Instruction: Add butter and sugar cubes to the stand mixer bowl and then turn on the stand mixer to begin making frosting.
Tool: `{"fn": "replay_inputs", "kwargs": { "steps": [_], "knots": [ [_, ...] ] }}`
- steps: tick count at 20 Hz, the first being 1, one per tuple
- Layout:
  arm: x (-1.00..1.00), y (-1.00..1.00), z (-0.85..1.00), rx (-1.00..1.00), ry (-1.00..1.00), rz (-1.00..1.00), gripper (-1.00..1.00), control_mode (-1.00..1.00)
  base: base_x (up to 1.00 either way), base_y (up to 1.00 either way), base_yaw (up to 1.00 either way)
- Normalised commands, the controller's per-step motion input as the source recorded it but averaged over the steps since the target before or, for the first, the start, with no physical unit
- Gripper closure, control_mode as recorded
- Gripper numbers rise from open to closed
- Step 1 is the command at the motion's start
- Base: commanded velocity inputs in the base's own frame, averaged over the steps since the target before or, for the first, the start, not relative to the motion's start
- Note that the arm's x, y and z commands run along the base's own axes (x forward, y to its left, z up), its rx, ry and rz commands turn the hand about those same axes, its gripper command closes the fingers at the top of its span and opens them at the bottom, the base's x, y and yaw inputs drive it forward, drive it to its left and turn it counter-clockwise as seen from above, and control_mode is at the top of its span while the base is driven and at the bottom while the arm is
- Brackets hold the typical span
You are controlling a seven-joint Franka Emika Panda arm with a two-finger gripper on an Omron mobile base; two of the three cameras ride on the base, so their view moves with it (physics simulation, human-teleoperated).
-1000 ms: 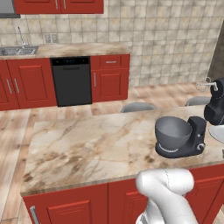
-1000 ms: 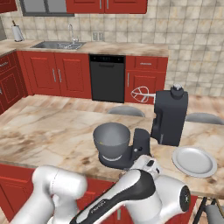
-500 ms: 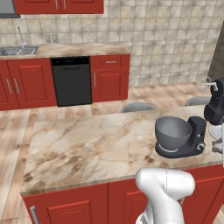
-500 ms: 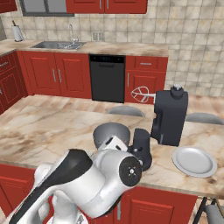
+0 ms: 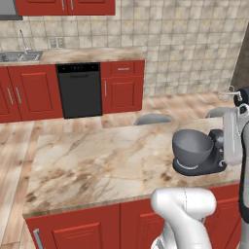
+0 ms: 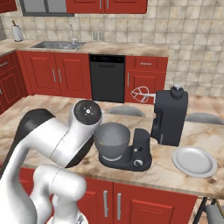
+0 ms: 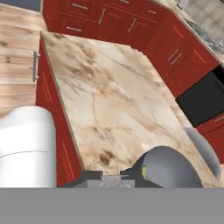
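Looking down from the right base view, you'll find the deep round grey metal stand mixer bowl (image 6: 112, 138) seated on the round base of the dark charcoal stand mixer (image 6: 168, 118), whose bulky head is tilted back at about 2 o'clock from the bowl. The flat white plate (image 6: 194, 161) lies at 3 o'clock, bare. I can't spot any other sugar cubes or any butter — too small or hidden.

Your two-finger gripper (image 7: 111, 180) is clenched, with a small whitish sugar cube held, just beside the bowl at 4 o'clock in the hand view. Judge the bowl as stiff, smooth and slippery; leave it seated. The small silver side knob (image 6: 138, 163) is the fiddly part — pinch it lightly. The veined marble countertop (image 5: 102, 158) is glossy.
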Motion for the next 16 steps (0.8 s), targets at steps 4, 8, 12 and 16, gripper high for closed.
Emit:
{"fn": "replay_inputs", "kwargs": {
  "steps": [4,8,12,16],
  "knots": [
    [0.61,0.00,0.00,-0.11,0.25,0.00,1.00,-1.00,0.00,0.00,0.00],
    [0.65,0.00,-0.32,-0.14,0.27,0.00,1.00,-1.00,0.00,0.00,0.00],
    [0.29,0.00,-0.35,-0.12,0.10,-0.01,1.00,-1.00,0.00,0.00,0.00],
    [0.50,0.00,-0.24,-0.08,0.11,0.00,1.00,-1.00,0.00,0.00,0.00]
  ]
}}
